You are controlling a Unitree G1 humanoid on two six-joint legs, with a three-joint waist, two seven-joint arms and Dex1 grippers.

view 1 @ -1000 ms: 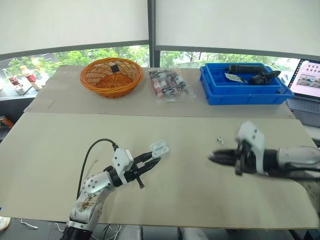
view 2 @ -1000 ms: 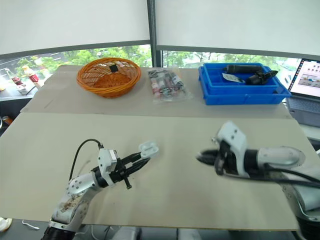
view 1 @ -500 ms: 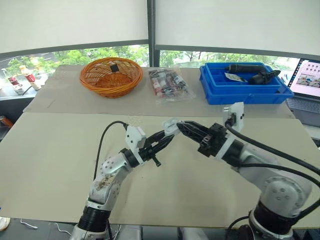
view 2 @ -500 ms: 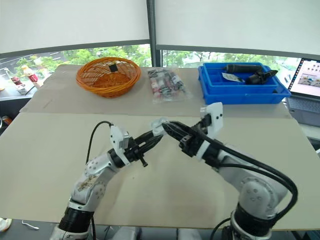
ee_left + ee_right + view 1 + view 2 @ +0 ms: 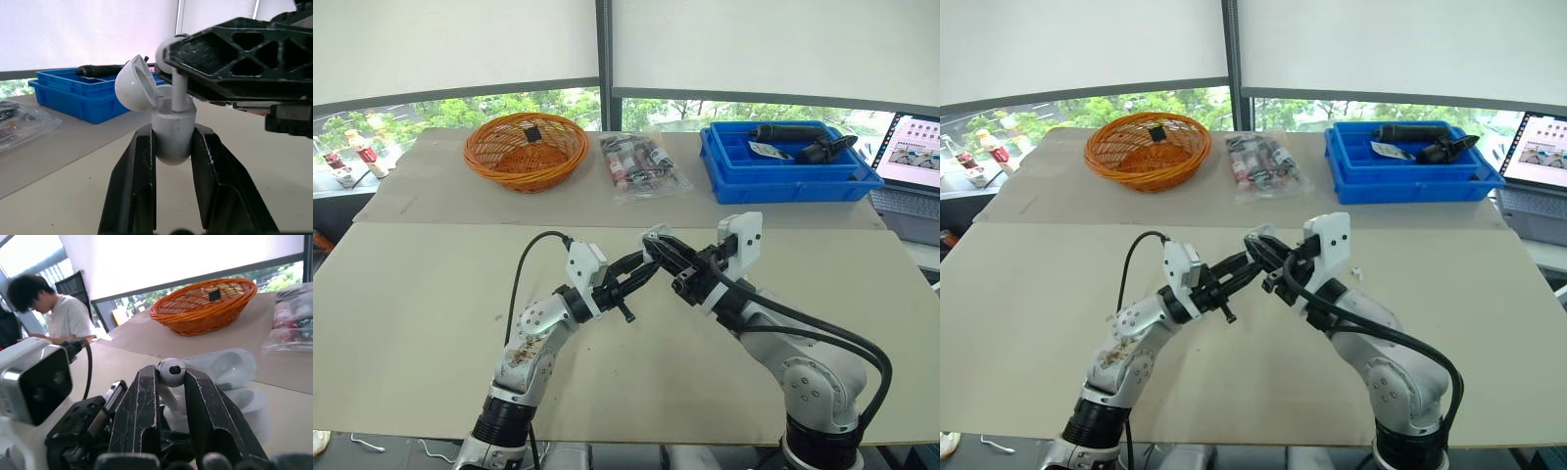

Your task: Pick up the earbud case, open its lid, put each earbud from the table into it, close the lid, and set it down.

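Head views: a second ago the right gripper (image 5: 658, 247) was out over the open table on the right. It has now swung in to meet the left gripper (image 5: 642, 266) mid-table, above the beige tabletop (image 5: 431, 323). The left claw holds the small white plastic earbud case (image 5: 1255, 238) clear of the table. A white speck just beyond the right wrist is probably the second earbud (image 5: 1356, 271), though it is too small to be sure. My read: one bud is going in, while the other bud, the lid and the set-down remain.

Left wrist view: the left claw is clamped on the case's rounded body, both black fingers touching its sides. The domed lid (image 5: 134, 85) is hinged open and tipped back. The white stemmed earbud (image 5: 179, 95) stands stem-down in the case mouth.

Right wrist view: the right claw is narrowly parted, pinching that earbud's round head. The open case sits just beneath.
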